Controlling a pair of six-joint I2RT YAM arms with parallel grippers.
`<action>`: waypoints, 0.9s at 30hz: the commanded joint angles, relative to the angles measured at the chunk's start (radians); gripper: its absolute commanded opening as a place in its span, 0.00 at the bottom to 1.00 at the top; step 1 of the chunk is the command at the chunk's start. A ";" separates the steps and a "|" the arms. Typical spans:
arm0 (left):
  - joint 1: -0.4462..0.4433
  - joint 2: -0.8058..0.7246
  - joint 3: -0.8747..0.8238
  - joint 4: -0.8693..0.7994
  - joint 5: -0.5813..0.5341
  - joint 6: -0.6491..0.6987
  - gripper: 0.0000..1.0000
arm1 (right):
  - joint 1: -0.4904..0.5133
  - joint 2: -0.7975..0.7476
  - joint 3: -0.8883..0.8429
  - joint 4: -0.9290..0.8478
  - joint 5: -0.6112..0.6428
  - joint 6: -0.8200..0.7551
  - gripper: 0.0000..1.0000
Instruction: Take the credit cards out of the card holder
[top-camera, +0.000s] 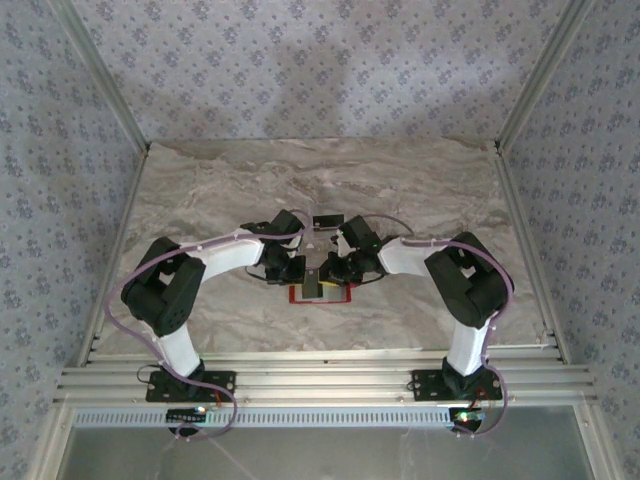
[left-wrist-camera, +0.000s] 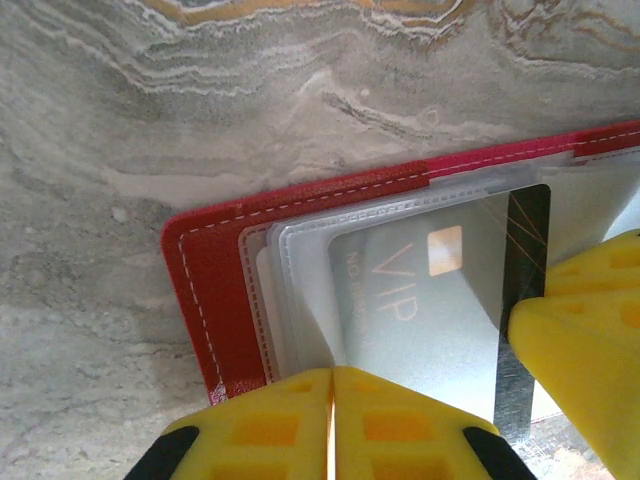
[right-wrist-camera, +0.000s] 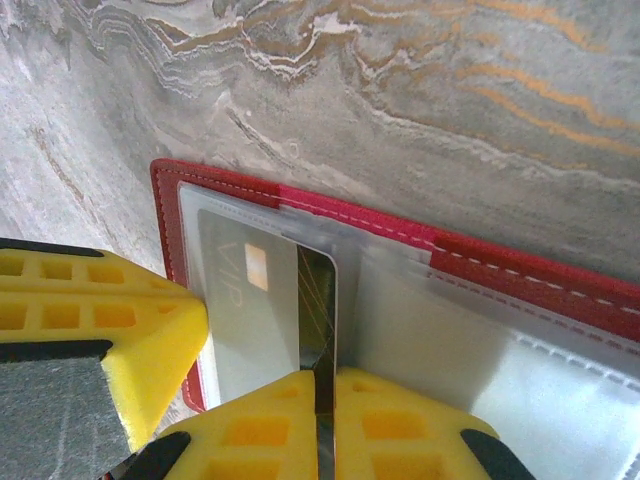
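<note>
Marble-look tbl (top-camera: 200, 190) w/ floral-print walls (top-camera: 300, 60), alu rails (top-camera: 320, 380) at near edge.

The letters "VIP" are printed in pale gold on the grey face of the credit card (left-wrist-camera: 420, 300), which is lodged in a clear pocket of the red card holder (left-wrist-camera: 215, 280). Beside them a fainter line beginning "NO." is seen; the rest is too blurred to be read.

Left tool (left-wrist-camera: 331, 425) and right tool (right-wrist-camera: 326, 425) both pinched closed.
</note>
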 joint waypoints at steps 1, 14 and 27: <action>-0.014 0.046 -0.012 -0.063 -0.033 0.013 0.09 | -0.001 -0.030 -0.014 -0.010 0.000 0.007 0.09; -0.014 0.033 -0.013 -0.067 -0.041 0.011 0.11 | -0.045 -0.116 -0.068 -0.081 0.068 -0.027 0.02; -0.015 -0.037 0.001 -0.066 -0.019 -0.011 0.20 | -0.062 -0.275 -0.069 -0.208 0.136 -0.096 0.00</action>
